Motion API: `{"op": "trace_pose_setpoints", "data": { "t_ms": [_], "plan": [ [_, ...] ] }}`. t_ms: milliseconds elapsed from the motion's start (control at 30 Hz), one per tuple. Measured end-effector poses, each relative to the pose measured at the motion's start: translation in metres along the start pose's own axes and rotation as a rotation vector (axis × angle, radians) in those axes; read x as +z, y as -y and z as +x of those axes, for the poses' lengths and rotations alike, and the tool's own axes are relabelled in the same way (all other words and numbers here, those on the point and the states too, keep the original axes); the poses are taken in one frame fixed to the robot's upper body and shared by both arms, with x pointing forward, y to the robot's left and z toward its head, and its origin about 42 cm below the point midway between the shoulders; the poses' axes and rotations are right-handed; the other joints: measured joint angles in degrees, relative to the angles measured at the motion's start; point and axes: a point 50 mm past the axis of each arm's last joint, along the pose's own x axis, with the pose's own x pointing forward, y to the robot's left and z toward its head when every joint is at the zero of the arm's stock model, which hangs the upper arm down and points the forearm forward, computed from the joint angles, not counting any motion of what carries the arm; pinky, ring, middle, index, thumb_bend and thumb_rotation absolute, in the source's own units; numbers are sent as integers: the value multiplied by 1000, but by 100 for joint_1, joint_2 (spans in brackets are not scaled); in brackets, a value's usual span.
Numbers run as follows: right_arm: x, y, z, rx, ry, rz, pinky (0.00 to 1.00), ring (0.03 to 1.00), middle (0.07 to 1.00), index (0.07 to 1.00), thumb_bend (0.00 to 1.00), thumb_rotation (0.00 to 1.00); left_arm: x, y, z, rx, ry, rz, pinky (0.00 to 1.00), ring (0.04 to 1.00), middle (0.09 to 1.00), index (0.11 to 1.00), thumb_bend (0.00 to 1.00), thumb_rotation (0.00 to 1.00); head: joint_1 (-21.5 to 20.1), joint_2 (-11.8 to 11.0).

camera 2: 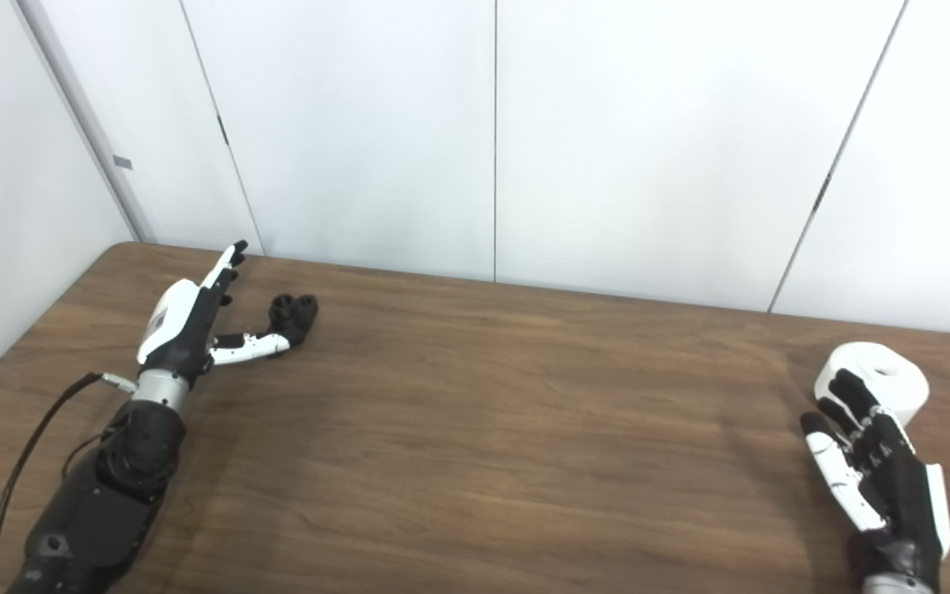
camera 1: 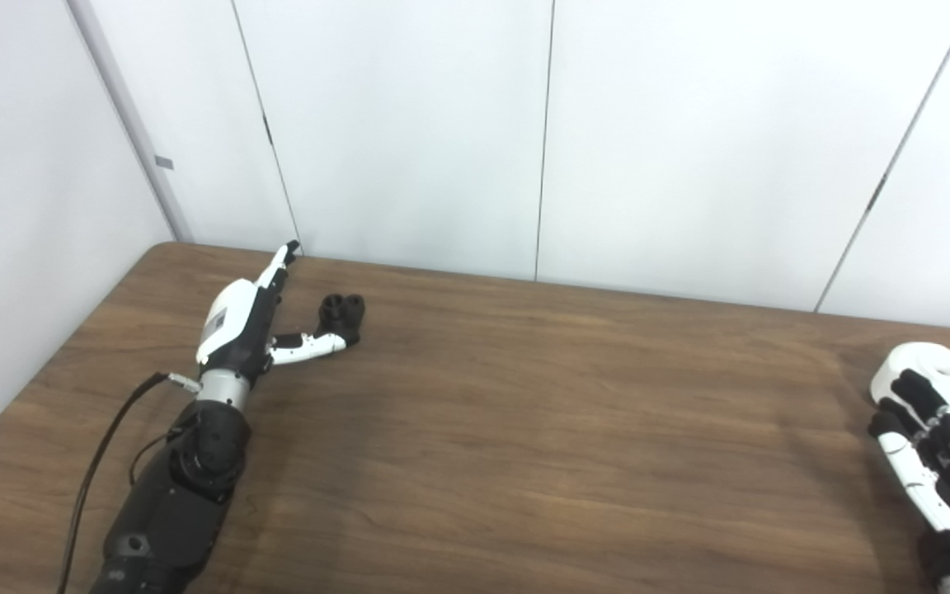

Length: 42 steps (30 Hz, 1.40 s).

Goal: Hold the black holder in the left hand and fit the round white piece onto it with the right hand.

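Black arms (camera 1: 178,487) — white-shelled robot hand (camera 1: 248,326) — black cable (camera 1: 100,462).

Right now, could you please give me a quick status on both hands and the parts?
Left hand open, thumb by black holder, not gripped. Right hand open, fingertips at round white piece, not lifted. Table between them shows no obstruction.

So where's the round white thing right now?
The round white piece sits on the table at the far right, just beyond the fingertips of the open right hand, far from the black holder.
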Motion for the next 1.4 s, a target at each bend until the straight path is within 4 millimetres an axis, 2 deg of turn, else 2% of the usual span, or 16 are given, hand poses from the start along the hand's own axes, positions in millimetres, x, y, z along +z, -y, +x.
{"op": "trace_pose_setpoints", "data": {
  "t_ms": [133, 233, 400, 533, 833, 933, 1033, 1400],
  "plan": [
    [0, 0, 0, 0, 0, 8, 756, 848, 866, 831, 429, 430, -1, -1, 0, 0, -9, 3, 828, 926, 959, 988, 1000, 429, -9, 18],
    [0, -1, 0, 0, 0, 14, 739, 833, 861, 830, 422, 422, -2, -1, 0, -15, -24, 22, 847, 945, 970, 979, 1000, 481, -18, 62],
    [2, -2, 0, -2, 1, -2, 714, 813, 844, 819, 447, 446, -4, -1, 2, -95, -106, 156, 936, 995, 971, 941, 1000, 544, -62, 114],
    [6, -4, 0, -2, 9, 3, 714, 814, 843, 816, 434, 428, -6, -6, 3, -123, -132, 275, 945, 990, 942, 898, 1000, 564, -88, 176],
    [16, -12, -1, -11, 18, 10, 677, 795, 827, 800, 447, 432, -1, -13, 7, -181, -109, 434, 967, 994, 941, 887, 1000, 630, -184, 264],
    [15, -14, -2, -7, 9, 4, 702, 803, 837, 808, 460, 466, -1, -17, 8, -191, -97, 484, 966, 988, 934, 873, 1000, 606, -237, 290],
    [14, -16, -2, -4, 0, 1, 718, 813, 842, 812, 451, 438, -1, -18, 9, -196, -94, 501, 980, 989, 933, 865, 1000, 588, -272, 308],
    [11, -20, -2, -3, -12, 2, 745, 831, 852, 819, 491, 471, -1, -17, 8, -214, -102, 505, 972, 991, 924, 851, 1000, 535, -457, 299]
  ]
}}
